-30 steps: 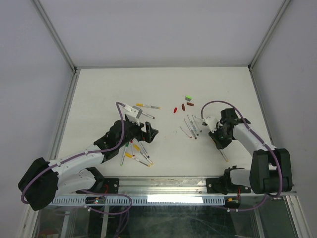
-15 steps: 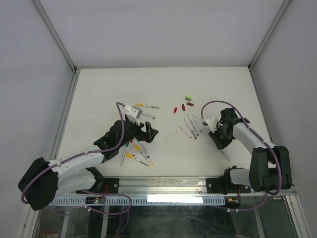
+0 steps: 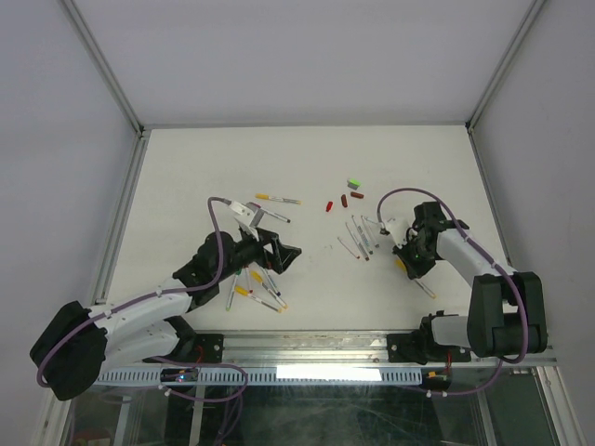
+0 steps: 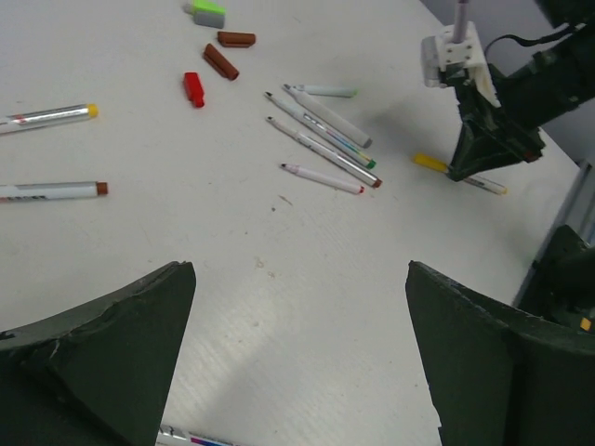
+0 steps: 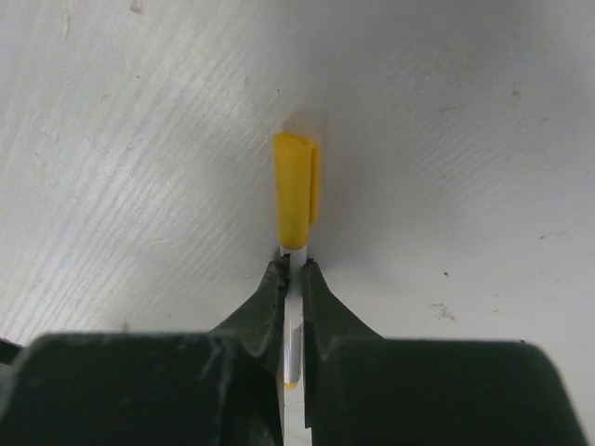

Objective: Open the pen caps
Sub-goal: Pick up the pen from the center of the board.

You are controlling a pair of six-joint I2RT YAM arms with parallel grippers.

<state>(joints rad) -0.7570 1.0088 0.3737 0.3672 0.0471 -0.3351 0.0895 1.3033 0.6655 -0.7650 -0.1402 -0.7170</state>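
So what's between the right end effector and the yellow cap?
Just a sliver of white pen barrel, which the right end effector pinches behind the yellow cap; right wrist view.

Bright, even light; soft shadows.

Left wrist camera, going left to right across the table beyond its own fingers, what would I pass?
Yellow-ended pen → red cap → cluster of loose pens → yellow-capped pen, its barrel pinched by the right gripper.
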